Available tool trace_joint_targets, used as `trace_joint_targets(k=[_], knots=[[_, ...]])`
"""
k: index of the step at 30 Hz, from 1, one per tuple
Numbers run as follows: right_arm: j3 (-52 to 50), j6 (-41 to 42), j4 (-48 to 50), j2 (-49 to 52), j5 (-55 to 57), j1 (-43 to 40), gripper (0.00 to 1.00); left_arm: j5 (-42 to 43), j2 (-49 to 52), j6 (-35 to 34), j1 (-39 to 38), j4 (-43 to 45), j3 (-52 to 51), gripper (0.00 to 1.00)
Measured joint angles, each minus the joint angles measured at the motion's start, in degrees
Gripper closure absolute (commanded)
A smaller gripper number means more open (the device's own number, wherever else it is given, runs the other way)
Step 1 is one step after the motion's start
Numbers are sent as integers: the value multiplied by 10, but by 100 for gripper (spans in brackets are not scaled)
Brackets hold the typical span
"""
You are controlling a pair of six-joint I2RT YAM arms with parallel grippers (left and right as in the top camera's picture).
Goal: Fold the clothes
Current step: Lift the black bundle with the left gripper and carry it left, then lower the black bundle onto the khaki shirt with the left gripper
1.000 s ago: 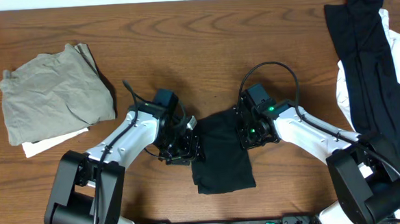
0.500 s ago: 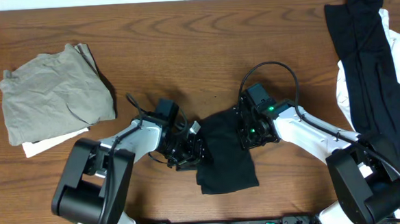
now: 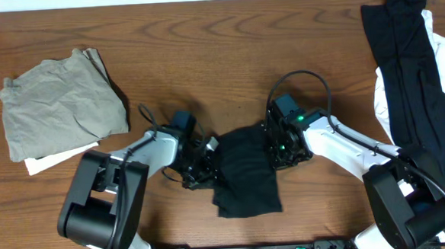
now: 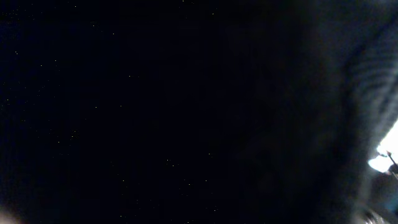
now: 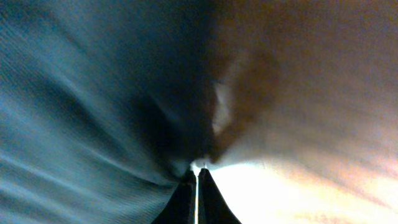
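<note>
A small black garment (image 3: 244, 177), one of the clothes, lies folded at the table's front centre. My left gripper (image 3: 209, 165) is at its left edge, shut on the cloth. The left wrist view is almost wholly dark, filled by black fabric (image 4: 186, 112) against the lens. At the garment's upper right edge my right gripper (image 3: 275, 148) is shut on the cloth. In the right wrist view its fingertips (image 5: 198, 177) press together, and wrinkles of dark fabric (image 5: 93, 112) run into them.
An olive-grey garment (image 3: 57, 103) lies folded at the left over a white piece (image 3: 56, 158). At the right edge a long black garment (image 3: 410, 69) lies over white cloth (image 3: 442, 59). Brown wooden table (image 3: 203, 42) lies between.
My left gripper has shut at the black garment's left edge. The garment's lower part has shifted slightly back to the left. The right arm has hardly moved.
</note>
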Motion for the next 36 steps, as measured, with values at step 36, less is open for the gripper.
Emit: trace_joint_targets(k=[36], knots=[[88, -33, -171, -187, 14, -66, 93, -512, -12, 129, 332, -204, 422, 94]])
